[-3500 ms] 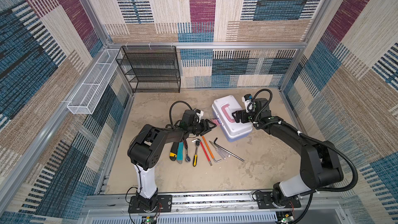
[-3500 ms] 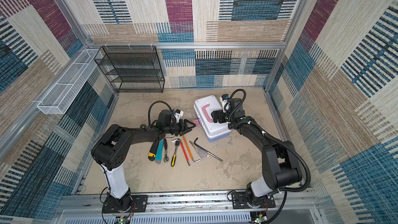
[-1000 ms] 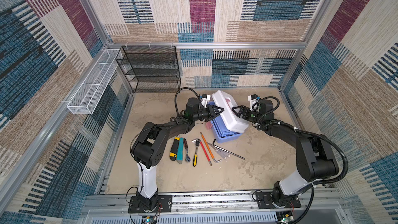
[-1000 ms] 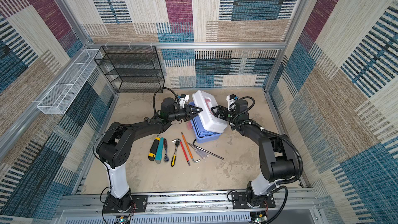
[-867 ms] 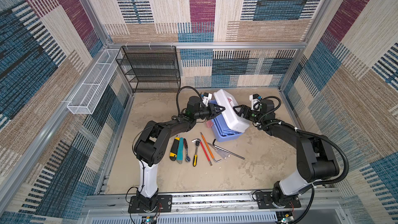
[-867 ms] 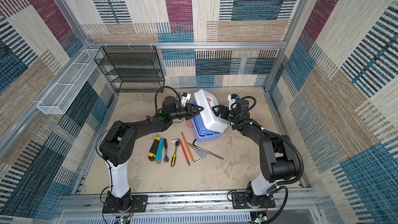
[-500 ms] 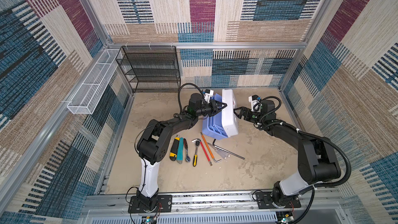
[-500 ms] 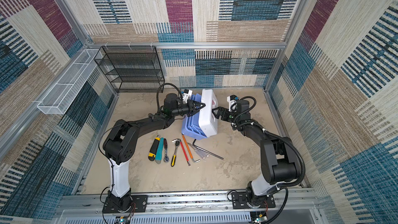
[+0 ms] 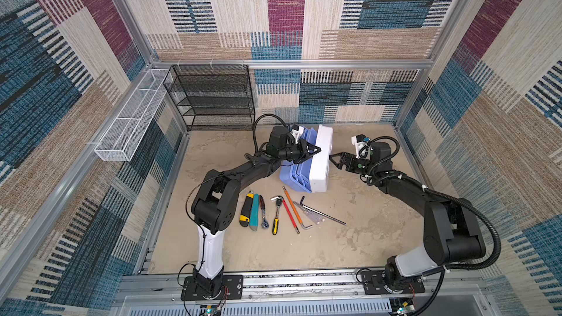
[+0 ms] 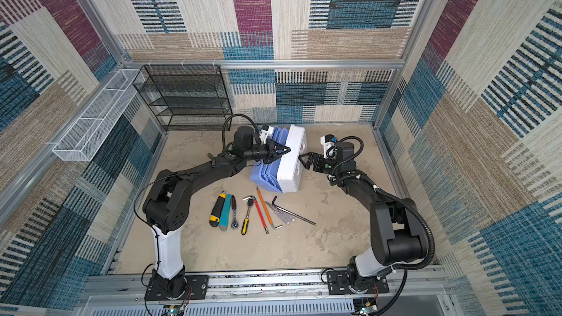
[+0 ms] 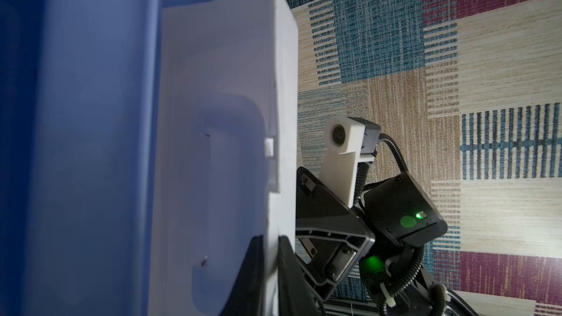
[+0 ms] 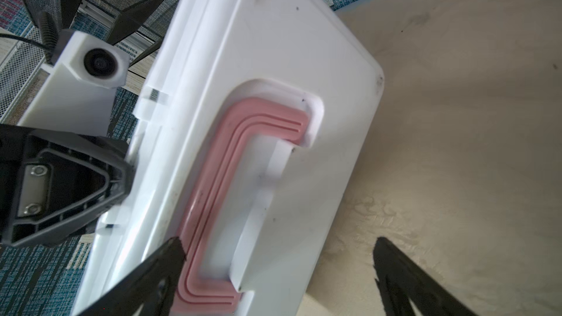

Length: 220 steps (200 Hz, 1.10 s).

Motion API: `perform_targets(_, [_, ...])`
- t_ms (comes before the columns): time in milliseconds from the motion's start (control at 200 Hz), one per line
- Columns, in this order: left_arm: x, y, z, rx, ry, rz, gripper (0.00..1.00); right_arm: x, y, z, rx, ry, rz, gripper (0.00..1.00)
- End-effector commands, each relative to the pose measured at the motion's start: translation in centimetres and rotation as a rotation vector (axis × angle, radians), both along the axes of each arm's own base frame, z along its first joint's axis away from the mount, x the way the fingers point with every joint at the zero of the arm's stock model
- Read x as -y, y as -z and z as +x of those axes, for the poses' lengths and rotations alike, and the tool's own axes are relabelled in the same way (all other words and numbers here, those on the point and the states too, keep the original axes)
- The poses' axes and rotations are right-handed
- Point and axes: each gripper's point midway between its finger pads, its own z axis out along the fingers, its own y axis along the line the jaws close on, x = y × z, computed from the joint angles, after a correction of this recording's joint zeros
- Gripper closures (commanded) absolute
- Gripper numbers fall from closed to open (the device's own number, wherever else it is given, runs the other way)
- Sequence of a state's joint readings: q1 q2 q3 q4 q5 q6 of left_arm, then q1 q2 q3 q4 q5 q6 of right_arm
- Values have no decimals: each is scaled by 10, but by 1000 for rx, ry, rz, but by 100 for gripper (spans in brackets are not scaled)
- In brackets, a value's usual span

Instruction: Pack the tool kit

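The tool kit stands open at the back middle of the floor, its white lid (image 9: 322,159) (image 10: 291,162) raised almost upright over the light blue base (image 9: 293,174) and trays. My left gripper (image 9: 317,149) (image 10: 287,149) (image 11: 271,240) is shut on the lid's upper rim. My right gripper (image 9: 333,159) (image 10: 301,159) (image 12: 278,242) is open just outside the lid. Its jaws stand wide on either side of the pink handle (image 12: 213,193), and I cannot tell whether they touch it.
Hand tools lie in a row in front of the kit: a yellow-black knife (image 9: 245,211), a teal one (image 9: 254,211), two ratchets, red and orange screwdrivers (image 9: 290,208) and hex keys (image 9: 316,212). A black mesh rack (image 9: 213,98) and a white wire basket (image 9: 133,117) stand at the back left.
The lid has swung from a slant to nearly upright. My left gripper rose with it and closed tight on its rim. The right gripper opened a little more beside the lid.
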<state>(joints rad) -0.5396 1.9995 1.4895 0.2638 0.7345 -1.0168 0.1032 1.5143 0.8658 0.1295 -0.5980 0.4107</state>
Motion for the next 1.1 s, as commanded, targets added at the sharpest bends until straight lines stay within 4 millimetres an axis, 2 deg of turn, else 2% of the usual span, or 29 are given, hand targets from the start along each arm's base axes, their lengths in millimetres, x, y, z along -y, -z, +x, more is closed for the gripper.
perform_targets(0, [-3, -19, 1, 106, 16, 28, 90, 0, -8, -1, 32, -6, -4, 1])
perform_targets(205, [-5, -25, 1, 106, 17, 63, 90, 2, -3, -4, 25, -1, -11, 1])
perform_targets(466, [-11, -28, 4, 111, 7, 118, 89, 14, -2, -7, 31, 27, -15, 1])
perform_targets(841, [-11, -17, 7, 124, 26, 257, 90, 37, 14, -17, 20, 68, -30, 0])
perform_targets(1097, [-2, -7, 4, 151, 39, 356, 91, 50, 24, -23, 3, 90, -20, 0])
